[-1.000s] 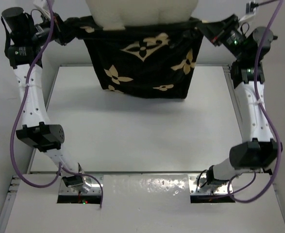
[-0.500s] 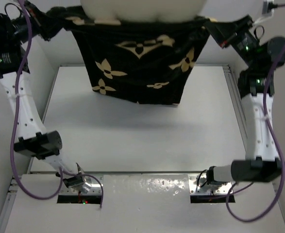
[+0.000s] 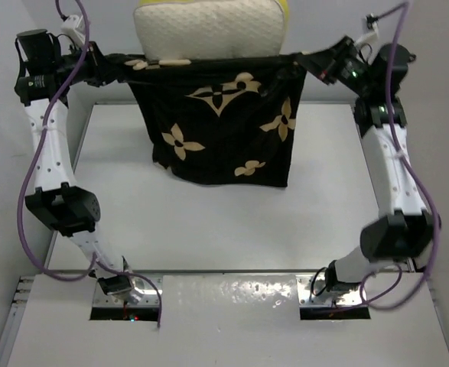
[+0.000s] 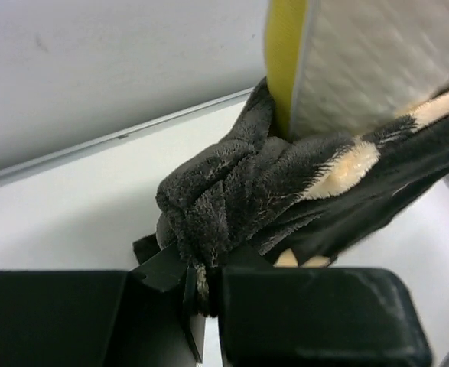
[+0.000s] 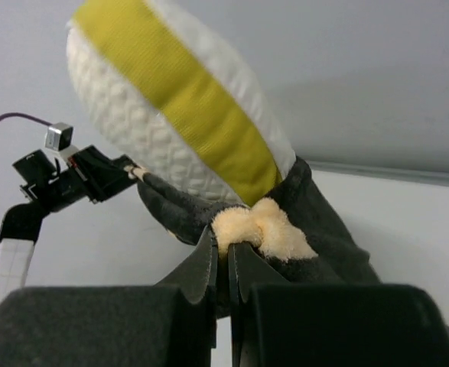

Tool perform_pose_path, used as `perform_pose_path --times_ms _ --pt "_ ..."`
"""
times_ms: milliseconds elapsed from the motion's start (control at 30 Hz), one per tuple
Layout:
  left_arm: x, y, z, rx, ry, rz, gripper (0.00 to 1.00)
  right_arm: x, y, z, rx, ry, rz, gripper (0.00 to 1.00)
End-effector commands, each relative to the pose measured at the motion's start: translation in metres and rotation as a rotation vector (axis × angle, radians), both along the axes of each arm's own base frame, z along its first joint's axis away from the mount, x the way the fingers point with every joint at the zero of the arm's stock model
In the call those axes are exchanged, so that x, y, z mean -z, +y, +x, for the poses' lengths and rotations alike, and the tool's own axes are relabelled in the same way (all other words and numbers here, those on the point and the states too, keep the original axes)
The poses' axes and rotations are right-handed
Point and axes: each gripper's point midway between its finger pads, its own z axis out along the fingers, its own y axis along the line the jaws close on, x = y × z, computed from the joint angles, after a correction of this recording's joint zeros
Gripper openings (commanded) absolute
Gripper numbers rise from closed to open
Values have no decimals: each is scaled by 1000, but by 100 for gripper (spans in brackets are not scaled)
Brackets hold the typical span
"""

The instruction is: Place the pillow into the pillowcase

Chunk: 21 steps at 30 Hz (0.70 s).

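Above the table (image 3: 209, 229), the pillowcase (image 3: 222, 126) hangs mouth-up, the pillow (image 3: 209, 29) only partly sunk inside, with the left gripper (image 4: 205, 284) and right gripper (image 5: 226, 258) each clamped on a top corner, so seating looks to be underway and next probably needs a lift or shake.

**A robotics lab test cell**

Two white robot arms, the left arm (image 3: 50, 153) and the right arm (image 3: 392, 172), are bolted to metal plates (image 3: 151, 297) at the near edge of a white counter (image 3: 209, 229). Purple cables (image 3: 31, 183) loop loosely along both arms. Plain pale walls (image 4: 117, 53) enclose the counter.
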Motion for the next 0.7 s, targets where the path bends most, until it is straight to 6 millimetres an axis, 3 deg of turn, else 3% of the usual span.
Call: perform_pose_path --times_ms 0,33,67,100,167,200,233,300,333,367,400,433,467,500,533,567,600,633,667 --pt "-69 10 -38 -108 -252 227 0 -67 -47 -65 209 -314 -16 0" --pt "-28 8 -35 -95 -130 219 0 -32 -49 -57 216 -217 -19 0" --pt "35 12 -27 -101 28 217 0 9 -51 -48 220 -103 -15 0" --pt "66 16 -26 -109 111 213 0 76 -48 -40 197 84 -8 0" --pt "127 27 -32 -111 305 197 0 121 -43 -42 171 193 -4 0" --pt "141 29 -40 -102 380 177 0 143 -38 -47 170 223 1 0" --pt "144 36 -38 -92 392 162 0 144 -38 -48 177 208 0 0" --pt "128 41 -34 -101 373 160 0 114 -44 -37 209 127 -25 0" --pt "81 47 -14 -132 251 201 0 93 -46 -31 212 93 -39 0" --pt "43 50 -5 -160 152 221 0 12 -51 -30 225 -57 -71 0" --pt "-29 51 -5 -227 -52 272 0 -10 -54 -14 221 -86 -84 0" --pt "-70 48 -10 -258 -179 292 0 -51 -56 -15 227 -166 -84 0" --pt "-106 44 -21 -271 -296 305 0 -149 -60 -48 241 -379 -47 0" --pt "-165 33 -50 -281 -515 335 0 -182 -63 -60 240 -462 -20 0" --pt "-195 25 -71 -266 -631 343 0 -204 -66 -69 231 -525 11 0" --pt "-209 19 -83 -254 -674 352 0 -228 -71 -89 211 -597 76 0" --pt "-227 12 -97 -232 -718 358 0 -221 -72 -91 198 -590 98 0" --pt "-215 6 -97 -173 -675 340 0 -231 -63 -130 181 -644 110 0" --pt "-190 5 -90 -140 -596 331 0 -169 -69 -92 207 -511 137 0"
